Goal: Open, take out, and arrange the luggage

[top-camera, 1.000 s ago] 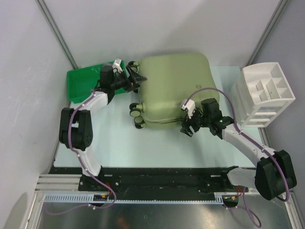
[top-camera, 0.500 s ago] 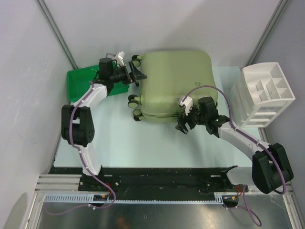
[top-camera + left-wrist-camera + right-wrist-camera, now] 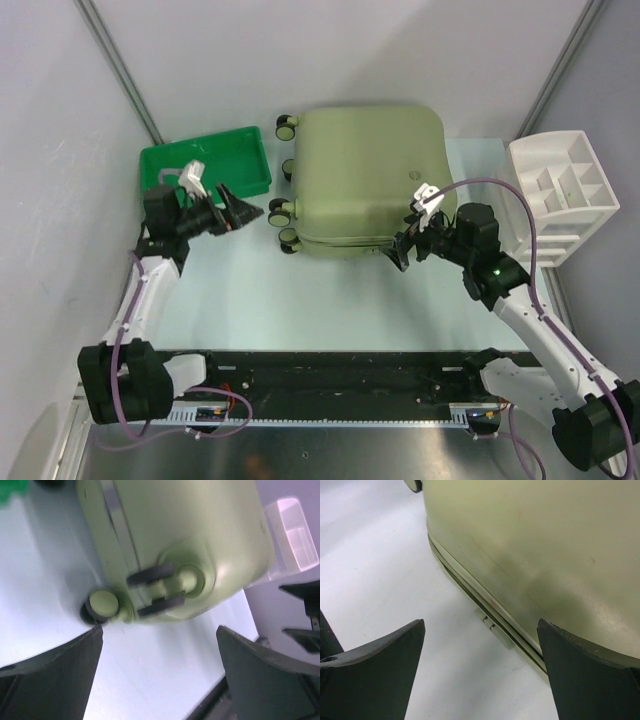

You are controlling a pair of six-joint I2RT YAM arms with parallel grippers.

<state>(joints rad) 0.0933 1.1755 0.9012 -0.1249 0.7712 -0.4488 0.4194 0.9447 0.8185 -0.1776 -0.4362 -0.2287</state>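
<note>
Left end effector (image 3: 243, 210) withdrew, luggage (image 3: 365, 180) now apart to its right (closed).

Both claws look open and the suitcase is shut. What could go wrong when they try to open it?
1. The luggage is shut; a push from the right claw at its seam might slide it rather than open it.
2. The left claw hangs apart from it, so nothing steadies it.
3. Swung open, it could perhaps knock the green tray or white organizer nearby.
</note>
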